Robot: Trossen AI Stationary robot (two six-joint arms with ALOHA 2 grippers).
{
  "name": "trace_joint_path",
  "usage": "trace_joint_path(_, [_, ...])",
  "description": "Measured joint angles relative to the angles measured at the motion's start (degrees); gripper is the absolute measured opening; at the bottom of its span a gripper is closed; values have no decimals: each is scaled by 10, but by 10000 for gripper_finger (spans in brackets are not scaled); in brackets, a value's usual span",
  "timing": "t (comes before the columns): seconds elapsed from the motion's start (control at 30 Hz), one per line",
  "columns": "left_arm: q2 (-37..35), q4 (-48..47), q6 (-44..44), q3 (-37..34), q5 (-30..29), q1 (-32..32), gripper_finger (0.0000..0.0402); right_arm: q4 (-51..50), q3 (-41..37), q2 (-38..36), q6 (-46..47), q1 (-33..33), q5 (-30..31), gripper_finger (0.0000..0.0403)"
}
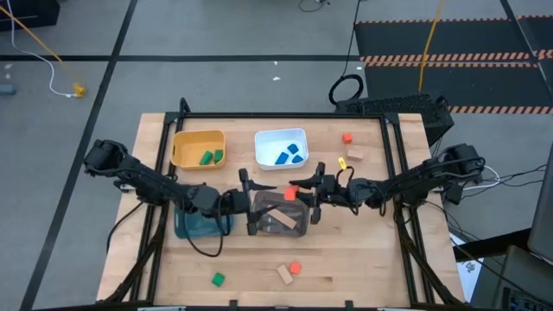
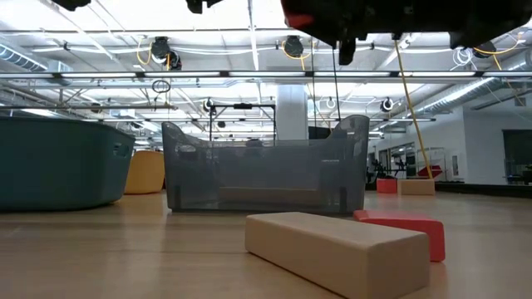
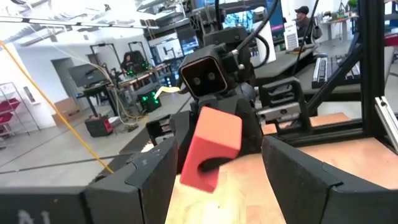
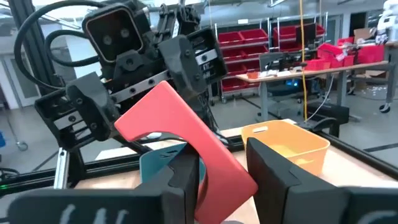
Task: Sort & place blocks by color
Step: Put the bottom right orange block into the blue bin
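- Near table edge: a green block (image 1: 218, 279), a tan block (image 1: 283, 275) and a red block (image 1: 295, 268), the last two just beside each other.
- Mid-table: grey bin (image 1: 281, 218) held a tan bar (image 1: 278, 222); teal bin (image 1: 200, 223) sat beside it.
- Above the grey bin, right gripper (image 1: 300, 192) pinched a red arch block (image 1: 291, 192), fingers narrow around it.
- Left gripper (image 1: 248, 203) faced it, fingers wide, not touching the arch.
- Farther back: yellow bin (image 1: 198, 148) with green blocks, white bin (image 1: 281, 146) with blue blocks.
- Far right side: one small red cube (image 1: 346, 137), one tan piece (image 1: 355, 155).
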Motion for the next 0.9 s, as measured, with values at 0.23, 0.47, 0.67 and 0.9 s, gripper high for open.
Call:
trace_joint_path(0.23, [0,-8,6,0,2,7,235,-6,43,36,1,-1,-32,91])
trace_joint_path(0.47, [0,-14,32,0,5,9,235,-12,65,43,-13,-1,-28,91])
trace_joint_path(0.67, [0,-15,46,0,14,20,235,-32,81,43,-15,-4,-28,91])
trace_joint_path(0.9, [0,-12,47,-1,26,35,234,-55,85,43,-13,-15,-28,91])
